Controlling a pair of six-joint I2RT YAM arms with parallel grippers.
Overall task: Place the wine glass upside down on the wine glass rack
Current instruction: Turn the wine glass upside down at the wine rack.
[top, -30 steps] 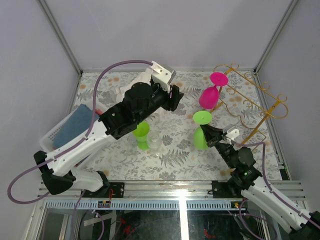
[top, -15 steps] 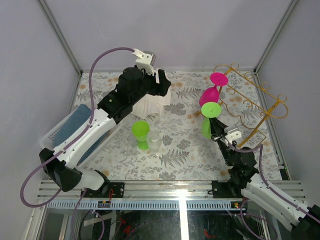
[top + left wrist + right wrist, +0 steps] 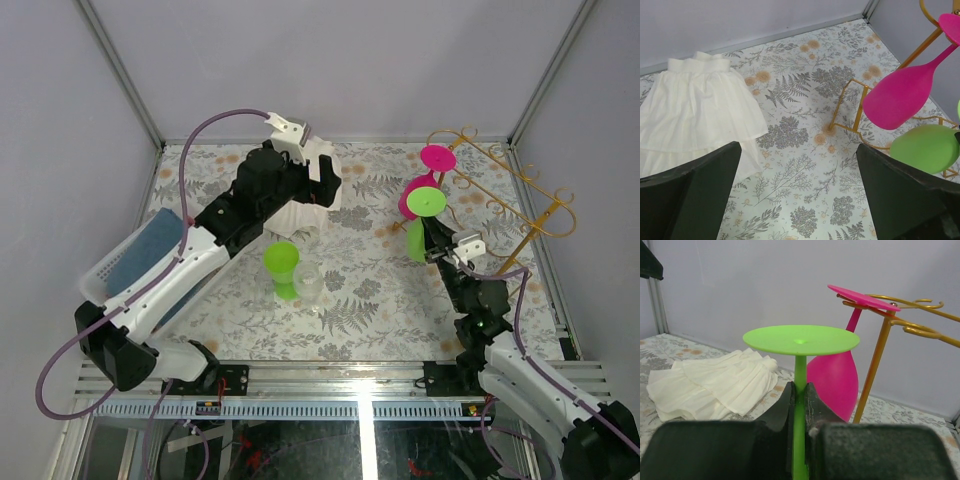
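Now, your counter runs wide left of the wine glass rack, which crowds the far right corner. Your left pincer gapes above a white cloth, well left of the rack. Your right pincer grips the green wine glass by its stem, foot up, just left of the rack beside the pink glass.

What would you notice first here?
The bright green wine glass, held upside down by its stem in the right gripper, on the right side. Just behind it a pink wine glass hangs upside down on the gold rack. A white cloth lies at the back.
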